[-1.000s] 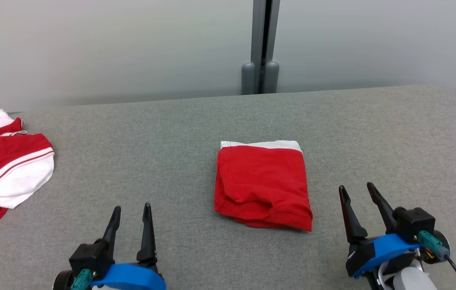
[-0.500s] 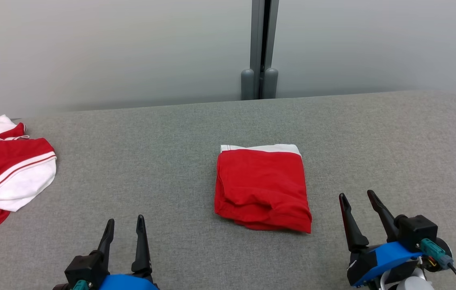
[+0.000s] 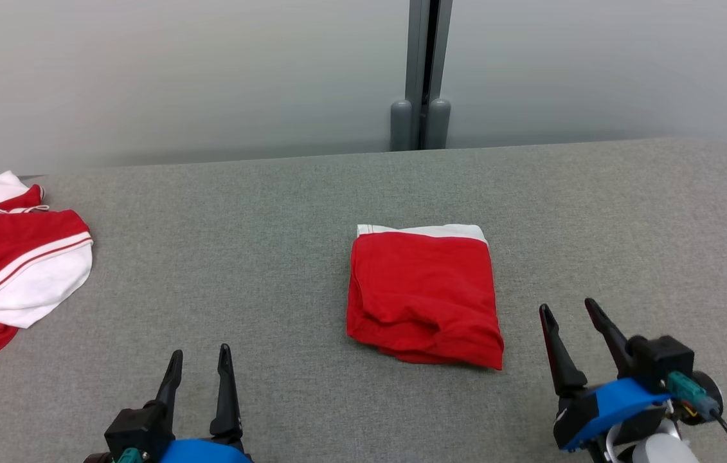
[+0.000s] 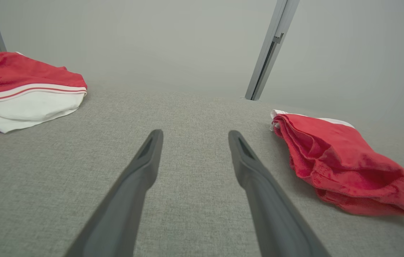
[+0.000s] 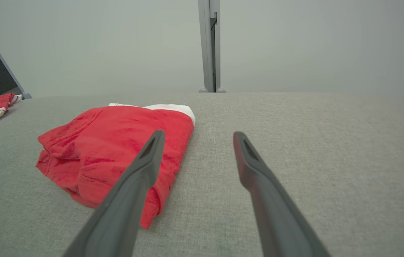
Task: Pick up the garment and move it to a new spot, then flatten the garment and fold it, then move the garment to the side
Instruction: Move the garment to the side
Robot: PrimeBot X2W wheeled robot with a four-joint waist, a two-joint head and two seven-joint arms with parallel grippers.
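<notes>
Looking down on the grey fabric-covered surface (image 3: 241, 257), we've got the folded red garment with the white band (image 3: 424, 296) lying flat near the middle, touching neither claw. Our right claw (image 3: 565, 304) sits just off its near right corner, fingers spread and empty. Our left claw (image 3: 200, 349) is well apart on the other side, spread and empty too. So the right arm is the nearer one, with the garment to its left and a little ahead. The packet is close to square. We'd judge its longer run goes away from us, white band at the far edge, lumpy red fold at the near edge. With the folding done, shifting it aside looks like what's left. A loose red-and-white striped garment (image 3: 16, 257) lies at the far left edge.
</notes>
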